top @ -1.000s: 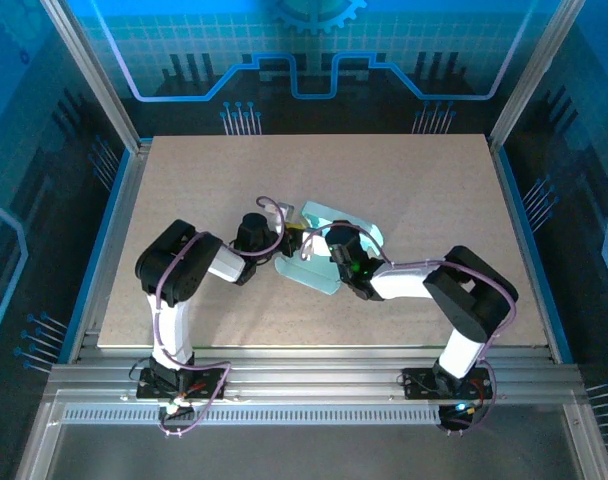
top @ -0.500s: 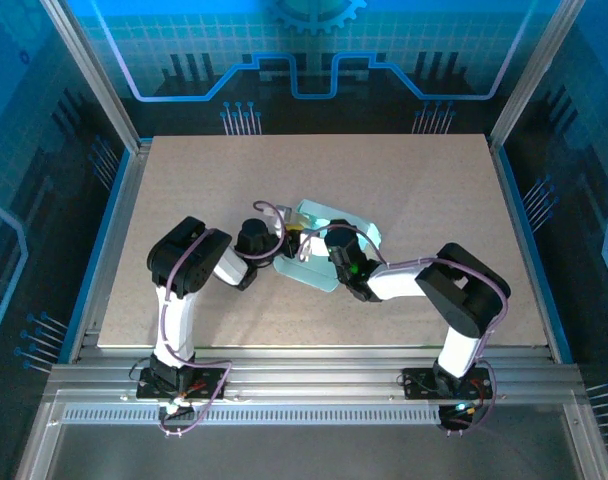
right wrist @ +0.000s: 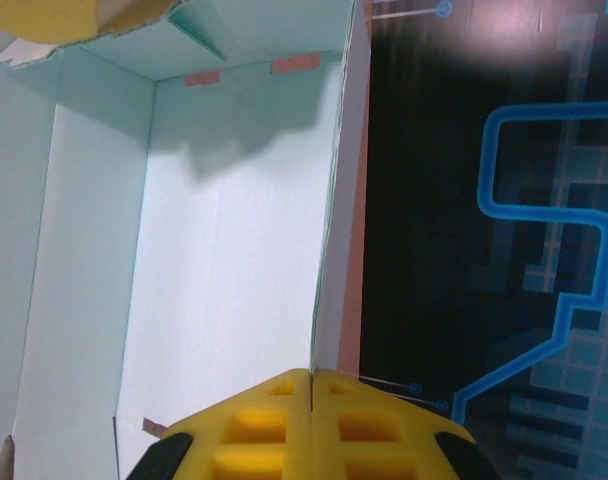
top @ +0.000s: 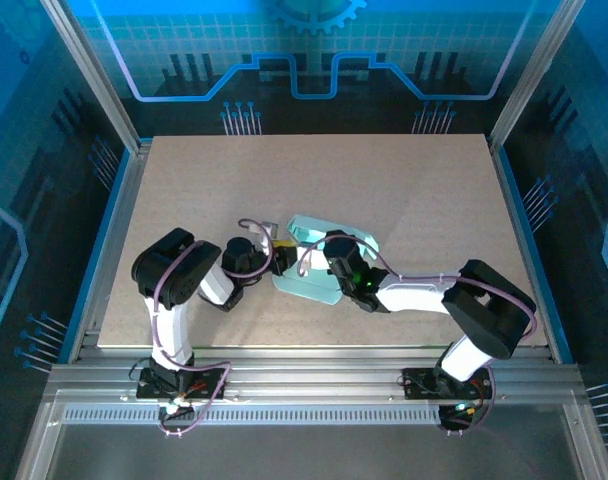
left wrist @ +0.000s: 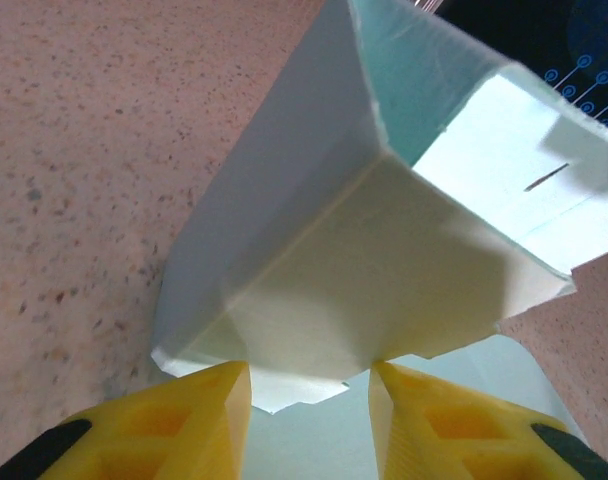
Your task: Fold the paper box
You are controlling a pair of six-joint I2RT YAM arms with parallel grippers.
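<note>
Right wrist: right claw [right wrist: 311,380] clamped on the paper box [right wrist: 224,250] wall; left claw [left wrist: 309,378] apart at its flap.

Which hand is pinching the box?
The right hand, fingers shut on the box wall; the left hand has its fingers apart.

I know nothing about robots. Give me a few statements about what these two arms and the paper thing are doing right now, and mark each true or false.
1. The right gripper pinches a wall of the paper box. True.
2. The left gripper has its yellow fingers pressed together. False: they stand apart.
3. The box is a flat sheet. False: its walls are folded up around an open inside.
4. Both arms reach in to the box on the table. True.
</note>
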